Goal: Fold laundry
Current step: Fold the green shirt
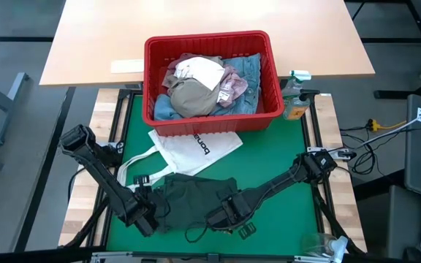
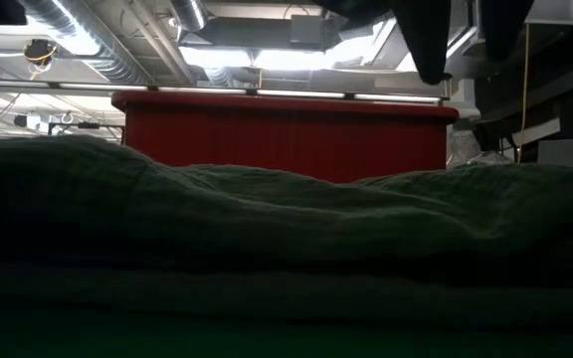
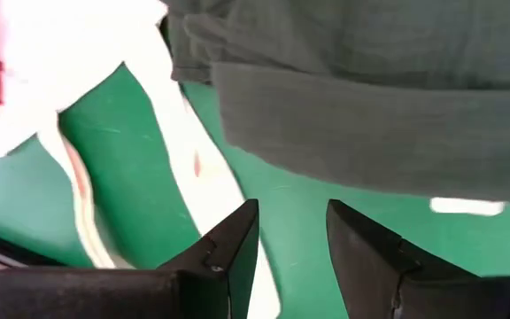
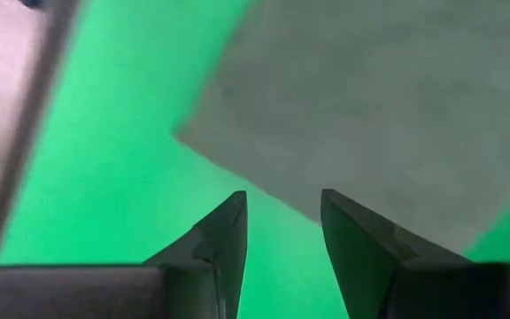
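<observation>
A dark green top [image 1: 196,191] lies mostly flat on the green mat [image 1: 283,146], near its front edge. My left gripper [image 1: 148,218] hovers open at the top's left side; in the left wrist view it [image 3: 292,208] stands over bare mat beside a white tote strap [image 3: 211,195], short of the top's folded edge [image 3: 370,115]. My right gripper [image 1: 221,218] hovers open at the top's near right part; its fingers [image 4: 283,199] point down at bare mat just off a corner of the top [image 4: 388,106]. More laundry, beige trousers [image 1: 192,98] and blue denim [image 1: 251,69], sits in the red basket [image 1: 210,123].
A white tote bag [image 1: 199,150] lies between the basket and the green top, its straps trailing toward my left gripper. A spray bottle [image 1: 294,91] stands right of the basket. A crumpled clear bag [image 1: 324,245] lies at the near right corner. A wooden table [image 1: 210,22] stands behind.
</observation>
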